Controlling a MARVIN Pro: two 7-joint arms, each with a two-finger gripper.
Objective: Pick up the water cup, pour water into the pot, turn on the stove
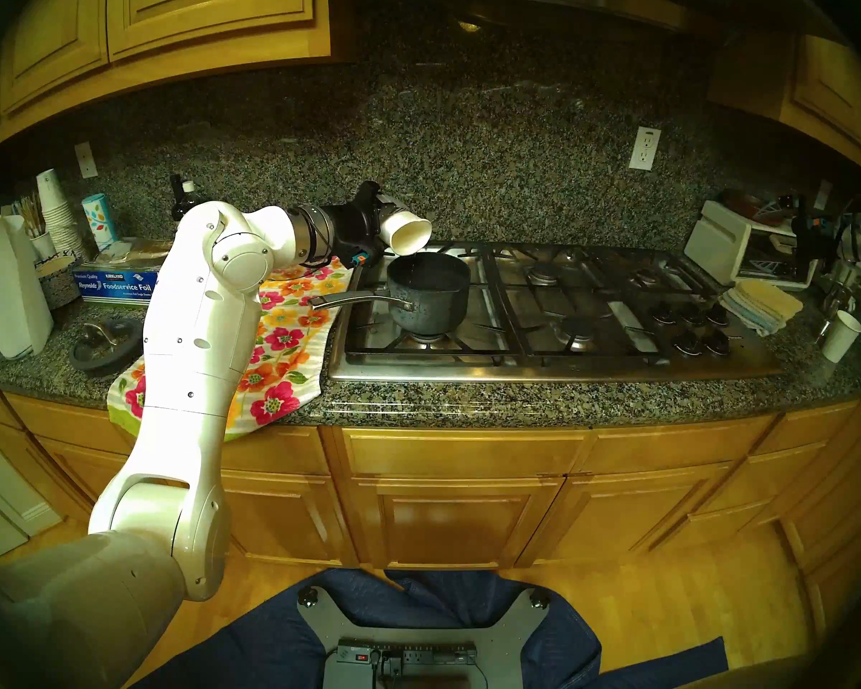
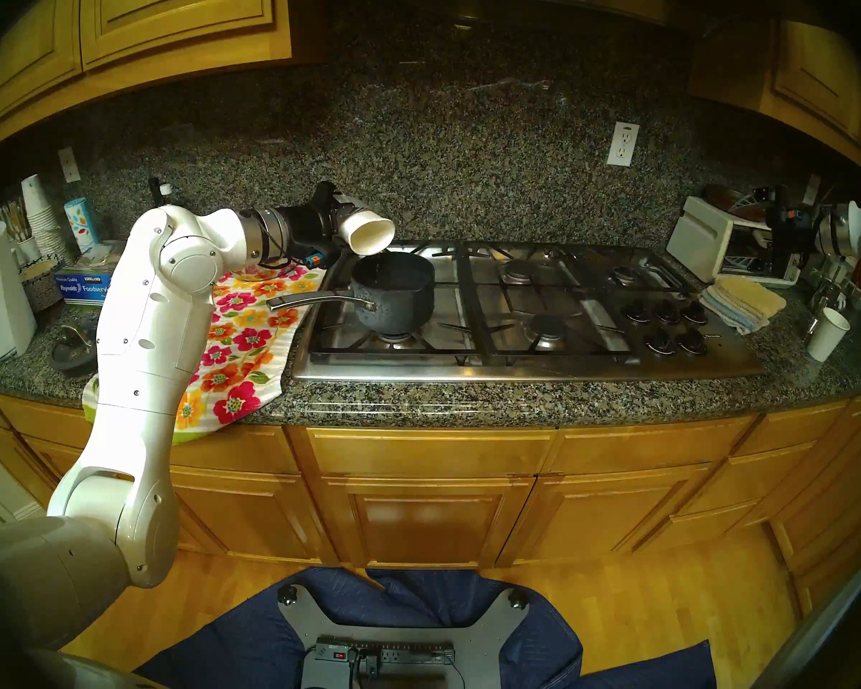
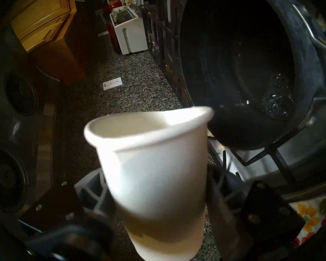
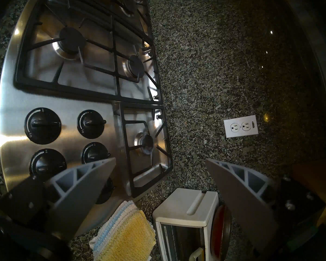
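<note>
On the steel stove (image 1: 543,365), no flame visible, the dark pot (image 1: 431,295) takes water from the white cup (image 1: 408,230) tipped above it, clenched in the left tool (image 1: 376,215); the right tool (image 4: 160,179) hangs released near the untouched knobs (image 4: 42,126).

pot (image 1: 431,295) on stove (image 1: 592,360), cup (image 1: 408,230) above

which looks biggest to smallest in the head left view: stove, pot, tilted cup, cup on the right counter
1. stove
2. pot
3. tilted water cup and right counter cup: look alike, so unranked.
</note>
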